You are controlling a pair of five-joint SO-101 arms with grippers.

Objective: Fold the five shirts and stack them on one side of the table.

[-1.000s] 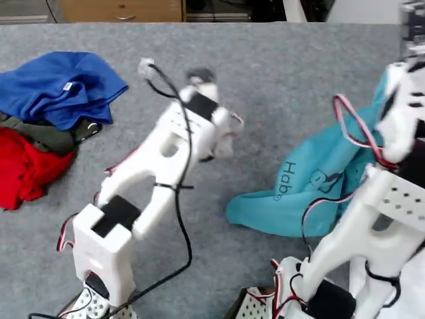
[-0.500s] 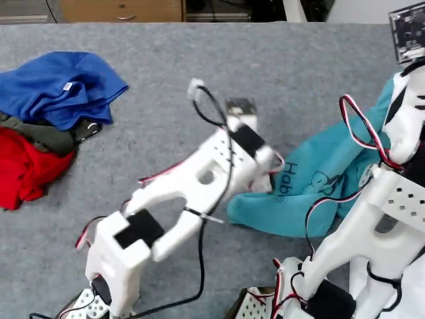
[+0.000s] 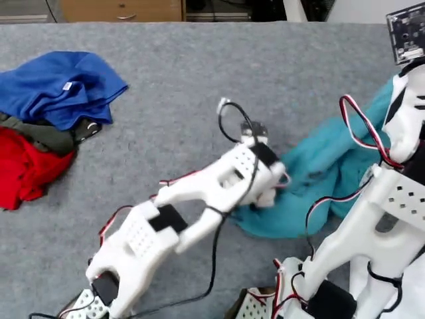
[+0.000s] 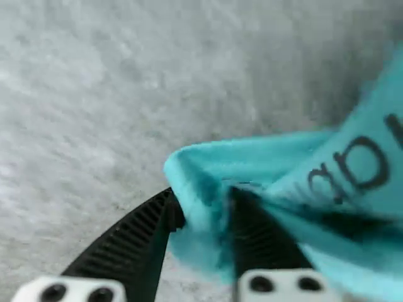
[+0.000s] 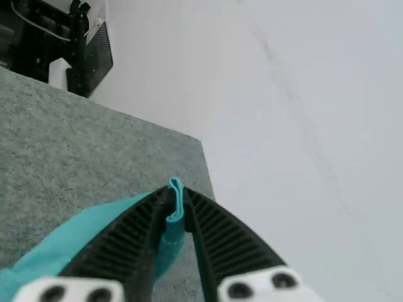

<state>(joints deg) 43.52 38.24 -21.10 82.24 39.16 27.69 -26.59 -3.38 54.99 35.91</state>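
– Fingers (image 4: 135, 236) on the left gripper (image 4: 201, 201) are sitting a little apart, pinching a bunched fold of the teal shirt (image 4: 296, 176) right down at the table (image 3: 199, 66), middle-right.

– Yep, and the right gripper (image 5: 175, 201) is squeezing nearly together on a thin edge of it, holding that end up off the table at the right.

– So how's the task going?

– Barely getting started imo. Nothing is looking folded or stacked. The blue shirt (image 3: 63, 83), dark green shirt (image 3: 46, 133) and red shirt (image 3: 23, 166) are lying crumpled in a heap at the left, well apart from the teal one. I'm only counting four.
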